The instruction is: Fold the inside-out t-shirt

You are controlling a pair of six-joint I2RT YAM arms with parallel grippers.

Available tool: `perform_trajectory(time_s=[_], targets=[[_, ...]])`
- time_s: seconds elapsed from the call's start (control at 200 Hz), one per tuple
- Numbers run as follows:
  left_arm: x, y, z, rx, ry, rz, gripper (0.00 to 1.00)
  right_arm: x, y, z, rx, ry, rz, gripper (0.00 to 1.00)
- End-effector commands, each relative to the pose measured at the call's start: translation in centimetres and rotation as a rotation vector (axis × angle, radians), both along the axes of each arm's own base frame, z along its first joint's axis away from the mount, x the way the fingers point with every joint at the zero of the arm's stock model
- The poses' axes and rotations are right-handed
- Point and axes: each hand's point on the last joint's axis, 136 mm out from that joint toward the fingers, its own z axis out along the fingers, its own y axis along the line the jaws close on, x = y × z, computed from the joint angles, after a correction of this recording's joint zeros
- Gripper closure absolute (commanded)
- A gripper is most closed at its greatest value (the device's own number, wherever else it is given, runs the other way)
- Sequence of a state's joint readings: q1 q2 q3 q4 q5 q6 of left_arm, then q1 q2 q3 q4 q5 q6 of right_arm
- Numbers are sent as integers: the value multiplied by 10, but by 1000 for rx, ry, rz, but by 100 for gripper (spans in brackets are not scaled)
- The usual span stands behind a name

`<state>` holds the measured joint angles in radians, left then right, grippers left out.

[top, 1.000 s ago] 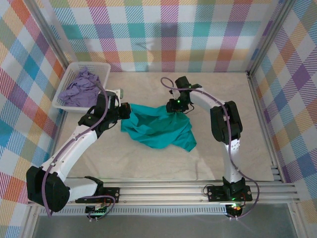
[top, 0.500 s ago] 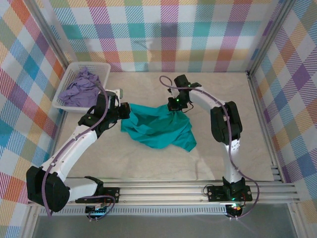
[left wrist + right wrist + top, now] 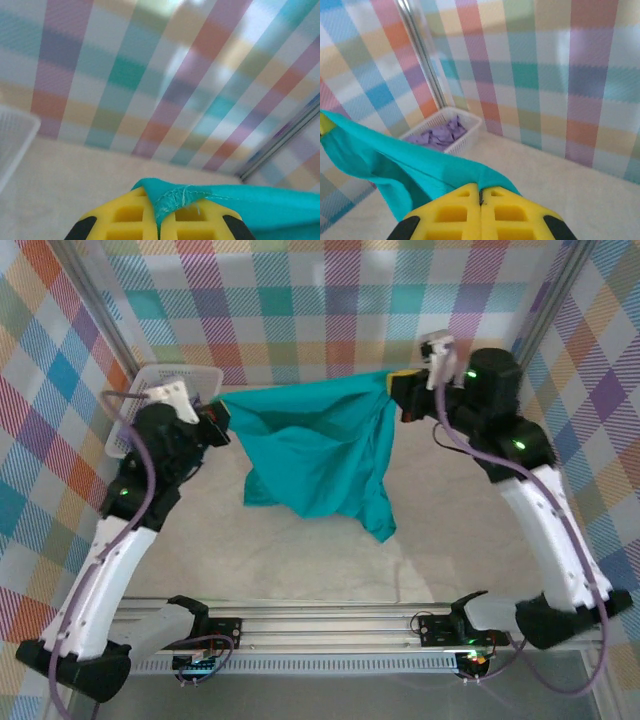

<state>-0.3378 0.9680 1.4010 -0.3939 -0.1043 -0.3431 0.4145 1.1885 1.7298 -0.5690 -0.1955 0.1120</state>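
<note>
Now | left claw, right claw clenched on t-shirt edge | sleeves seemingly lost in folds

Left fingers, right fingers pinched, aloft

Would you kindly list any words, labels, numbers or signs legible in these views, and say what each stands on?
None can be read. The teal t-shirt, pinched by the left gripper and the right gripper, is plain; the white basket and the plaid walls carry no lettering.
</note>
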Motion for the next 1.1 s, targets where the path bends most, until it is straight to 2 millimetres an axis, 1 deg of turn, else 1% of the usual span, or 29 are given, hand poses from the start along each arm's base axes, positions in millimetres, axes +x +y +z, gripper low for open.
perform_trajectory(time_s=[0.0,0.055,0.095,0.135,0.19,0.25,0.315,0.355,0.4,0.435,0.485,0.495,0.54,0.595,0.61,0.66,0.705,0.765,0.82,0.87,0.91,0.95,1.005,1.04,1.095], targets=[[-39,25,41,5,-103,61,100,-27,-14,8,-16,-17,-12,100],[-49,28,44,10,-115,60,100,-40,-19,11,-2,-25,-7,100],[-49,28,39,18,-95,59,100,-46,-20,9,5,-15,-1,100],[-44,27,28,29,-59,59,100,-47,-20,3,10,4,7,100],[-32,22,9,43,0,55,100,-40,-16,-11,9,39,10,100],[-13,18,-13,63,61,64,100,-21,-13,-30,-13,78,-24,100],[12,17,-32,94,103,105,100,8,-13,-45,-48,102,-84,100],[28,17,-38,121,114,136,100,29,-15,-49,-59,101,-124,100],[48,15,-40,149,122,161,100,54,-20,-47,-52,88,-172,100],[63,14,-40,167,121,179,100,73,-24,-43,-37,76,-199,100],[82,10,-29,173,98,189,100,98,-27,-30,-12,37,-223,100],[84,10,-22,169,84,192,100,103,-28,-29,-10,34,-228,100],[97,6,-8,164,55,193,100,119,-27,-13,3,-1,-234,100],[104,5,22,141,-13,196,100,129,-22,12,16,-58,-223,100],[106,4,27,138,-23,194,100,131,-21,19,23,-73,-220,100],[106,3,57,117,-89,190,100,133,-19,42,39,-124,-210,100],[103,1,81,104,-138,180,100,130,-19,66,51,-178,-205,100],[96,0,106,93,-190,166,100,124,-20,90,58,-232,-201,100],[87,0,123,89,-221,150,100,116,-19,107,57,-267,-181,100],[79,-1,128,86,-233,133,100,107,-18,118,51,-286,-158,100],[72,-1,127,89,-232,122,100,101,-16,119,42,-282,-140,100],[66,-1,121,90,-223,106,100,97,-15,114,29,-266,-126,100],[55,-4,108,89,-201,69,100,94,-13,99,3,-228,-106,100],[50,-6,91,82,-171,46,100,91,-12,86,-13,-197,-94,100],[39,-10,59,57,-112,1,100,89,-10,55,-41,-125,-76,100]])
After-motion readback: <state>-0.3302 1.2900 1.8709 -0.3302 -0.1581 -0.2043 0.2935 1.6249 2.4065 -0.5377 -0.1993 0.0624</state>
